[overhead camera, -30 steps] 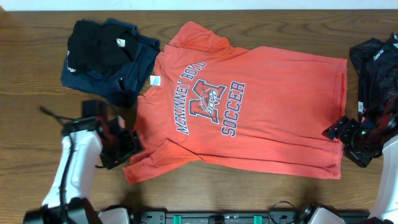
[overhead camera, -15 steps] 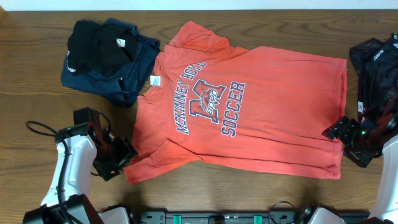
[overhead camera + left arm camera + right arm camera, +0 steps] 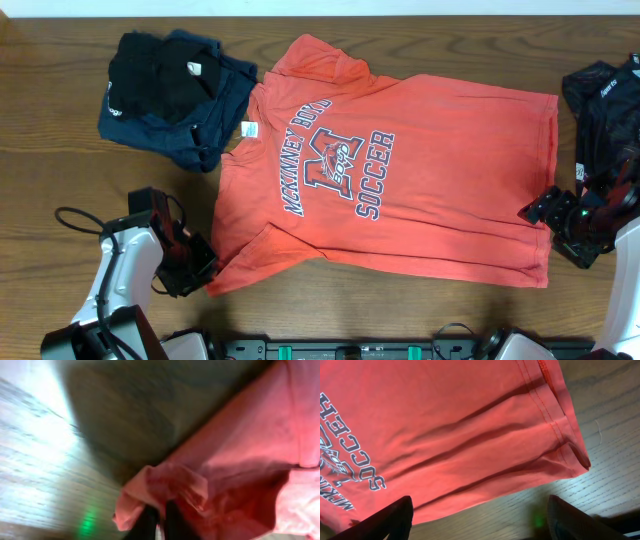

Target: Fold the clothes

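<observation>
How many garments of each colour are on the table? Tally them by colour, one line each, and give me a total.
Orange-red T-shirt: 1
Black: 2, the upper-left black garment and the right-edge black garment
Navy garment: 1
Total: 4

You see a matt, softly creased orange-red cloth T-shirt (image 3: 420, 200), neat stitched hem, dull navy and black cloth garments (image 3: 160, 95), brown wooden table (image 3: 60, 190) finely grained, faintly glossy, smooth white plastic arm shell (image 3: 116, 272).
</observation>
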Action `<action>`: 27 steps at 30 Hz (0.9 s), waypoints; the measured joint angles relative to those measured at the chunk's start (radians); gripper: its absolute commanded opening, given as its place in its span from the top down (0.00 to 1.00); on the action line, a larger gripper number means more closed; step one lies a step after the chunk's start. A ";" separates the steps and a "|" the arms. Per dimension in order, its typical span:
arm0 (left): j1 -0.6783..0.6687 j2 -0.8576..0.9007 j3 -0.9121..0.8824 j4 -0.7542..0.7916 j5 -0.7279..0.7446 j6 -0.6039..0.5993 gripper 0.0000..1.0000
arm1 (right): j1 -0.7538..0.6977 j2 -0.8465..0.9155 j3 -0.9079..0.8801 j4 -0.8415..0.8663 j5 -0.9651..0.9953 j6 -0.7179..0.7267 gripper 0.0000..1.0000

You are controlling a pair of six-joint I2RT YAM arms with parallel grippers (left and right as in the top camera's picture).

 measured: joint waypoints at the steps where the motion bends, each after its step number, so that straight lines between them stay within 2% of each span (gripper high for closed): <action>1: 0.000 0.000 0.000 -0.003 0.008 0.007 0.94 | 0.000 0.000 0.000 0.000 0.000 0.000 0.17; 6: 0.000 0.000 0.024 -0.078 0.051 0.034 0.94 | 0.000 0.000 0.000 0.002 0.000 0.000 0.17; 11: -0.004 -0.009 0.133 -0.150 0.084 0.081 0.94 | 0.000 0.000 0.000 0.003 0.000 0.000 0.17; 18: -0.065 -0.043 0.204 -0.005 0.130 0.147 0.93 | 0.000 0.000 0.000 0.018 0.000 0.000 0.17; 21: -0.098 -0.042 0.204 0.053 0.134 0.163 0.83 | 0.000 0.000 0.000 0.018 0.000 0.000 0.17; 22: -0.106 -0.040 0.204 0.064 0.135 0.166 0.68 | 0.000 0.000 0.000 0.018 0.000 0.000 0.17; 23: -0.115 -0.037 0.204 0.074 0.136 0.170 0.59 | 0.000 0.000 0.000 0.018 0.000 0.000 0.17; 27: -0.132 -0.022 0.204 0.060 0.120 0.178 0.47 | 0.000 0.000 0.000 0.016 0.000 0.000 0.17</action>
